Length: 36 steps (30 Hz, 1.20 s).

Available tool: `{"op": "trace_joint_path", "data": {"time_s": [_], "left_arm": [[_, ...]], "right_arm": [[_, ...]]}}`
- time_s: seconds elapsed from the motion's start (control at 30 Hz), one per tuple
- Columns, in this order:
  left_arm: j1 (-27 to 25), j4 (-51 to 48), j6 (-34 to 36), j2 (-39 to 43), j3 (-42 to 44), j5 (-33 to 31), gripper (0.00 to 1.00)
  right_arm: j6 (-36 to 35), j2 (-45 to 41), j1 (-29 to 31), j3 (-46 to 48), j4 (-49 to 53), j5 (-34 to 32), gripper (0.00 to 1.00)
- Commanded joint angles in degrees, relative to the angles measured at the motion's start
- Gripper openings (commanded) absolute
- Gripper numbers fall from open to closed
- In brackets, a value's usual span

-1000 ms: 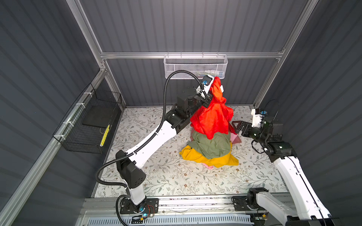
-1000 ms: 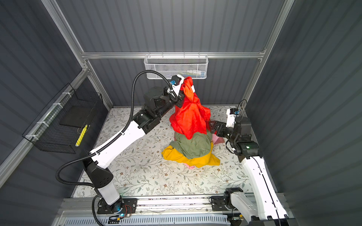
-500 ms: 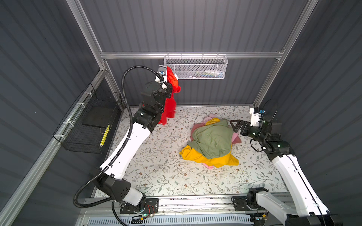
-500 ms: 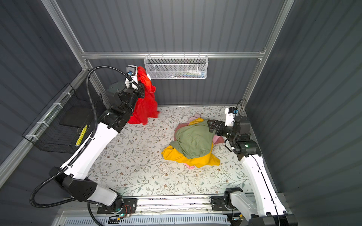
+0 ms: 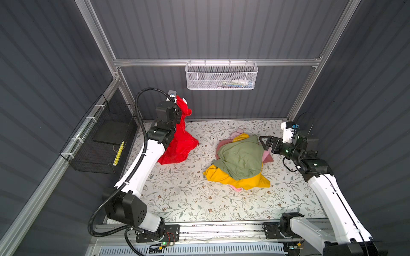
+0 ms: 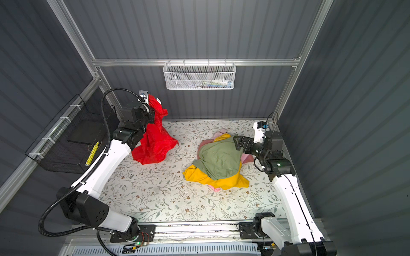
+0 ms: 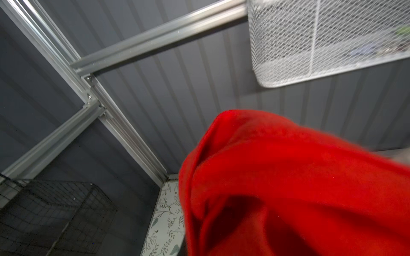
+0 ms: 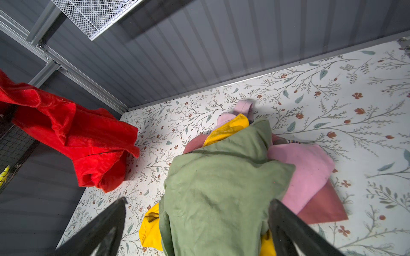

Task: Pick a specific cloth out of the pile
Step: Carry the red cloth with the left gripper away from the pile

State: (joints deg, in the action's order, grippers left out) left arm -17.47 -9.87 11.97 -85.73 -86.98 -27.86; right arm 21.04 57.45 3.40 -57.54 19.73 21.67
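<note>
Floral-print table [image 5: 188, 199] under grey ribbed walls. Clamped shut in the left gripper [image 5: 178, 103], upper left of both top views: the cloth [image 5: 180, 144], red, hanging straight below it, long axis near vertical, hem apparently on the table, well apart from the pile [image 5: 240, 159] at centre right. Right gripper [image 5: 265, 141] spread wide, empty, just beside the pile. No legible writing, brand or label.

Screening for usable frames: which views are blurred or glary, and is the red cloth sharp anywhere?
Left wrist view: the red cloth is soft and smeared at its edges, the white mesh basket blurred. Right wrist view: cloth and pile sharp, only the close right tool soft. Both top views: crisp, with a bright washed patch on the floral table near the front.
</note>
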Motion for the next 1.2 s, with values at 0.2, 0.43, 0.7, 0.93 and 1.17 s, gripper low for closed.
{"op": "trace_joint_path", "data": {"time_s": [0.2,0.43,0.7,0.93,1.17], "left_arm": [[4.15,1.67,-3.71,1.07,3.06,1.55,0.0],[5.72,-0.29,-5.58,-1.24,3.64,1.5,0.0],[6.31,-0.67,-5.57,-2.89,9.59,0.59,0.0],[6.83,-0.1,-3.89,-5.41,12.84,-2.15,0.0],[6.91,-0.5,-7.0,-7.24,16.68,-1.31,0.0]], "right_arm": [[0.85,-0.23,-0.09,-0.07,-0.83,1.19,0.99],[0.8,-0.39,-0.07,-0.12,-0.57,1.55,0.99],[0.89,-0.32,-0.08,0.24,-0.65,1.62,0.99],[0.76,-0.41,-0.08,0.25,-0.48,1.7,0.99],[0.89,-0.54,-0.1,0.81,-0.57,1.63,0.99]]}}
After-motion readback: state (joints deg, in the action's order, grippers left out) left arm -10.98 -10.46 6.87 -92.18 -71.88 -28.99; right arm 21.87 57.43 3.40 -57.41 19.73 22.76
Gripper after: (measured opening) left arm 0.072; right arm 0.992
